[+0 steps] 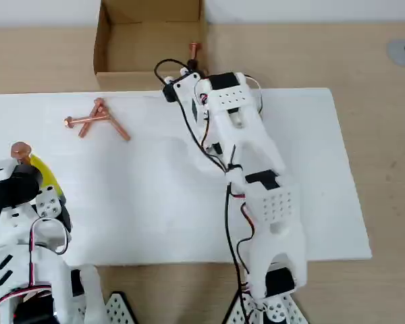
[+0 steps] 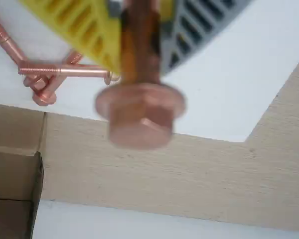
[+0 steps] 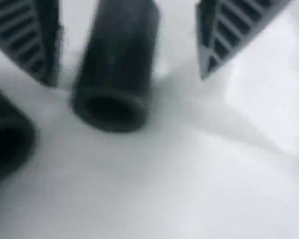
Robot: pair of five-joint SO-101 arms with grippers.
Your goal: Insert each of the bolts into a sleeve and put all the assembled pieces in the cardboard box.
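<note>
Bolt [image 2: 139, 104], copper, flanged hex head: gripped by the shank between my left jaws, one yellow and one grey, closed tight on it, the head standing out past their tips; location, the left edge of the white sheet [image 1: 155, 202], at the end of my left arm [image 1: 13, 223]. Loose bolts [image 1: 94, 120], copper, same pattern: a small crossed heap lying on the sheet towards its far left corner, well apart from the gripped one; exact count unclear. Sleeve [image 3: 114, 74], black, tubular, open end facing the wrist camera: on the sheet between my right jaws, which stand wide open, a gap on either side, holding nothing. Second sleeve [image 3: 7, 144], black, same pattern: just beside the first, outside the jaws, partly cut off at the frame edge. Cardboard box [image 1: 102, 47], brown, open top: on the wooden surface [image 1: 378, 135] just beyond the far edge of the sheet, near the heap of loose bolts. Further bolt [image 1: 194, 49], copper, head uppermost: just beside the right wall of the box, at the tip of my right arm [image 1: 256, 155], which stretches across the middle of the sheet; its lower end is hidden, and whether it touches the wall I cannot tell. Disc [image 1: 401, 51], grey, round, dark centre: on the surface at the far right, well apart from all the above.
</note>
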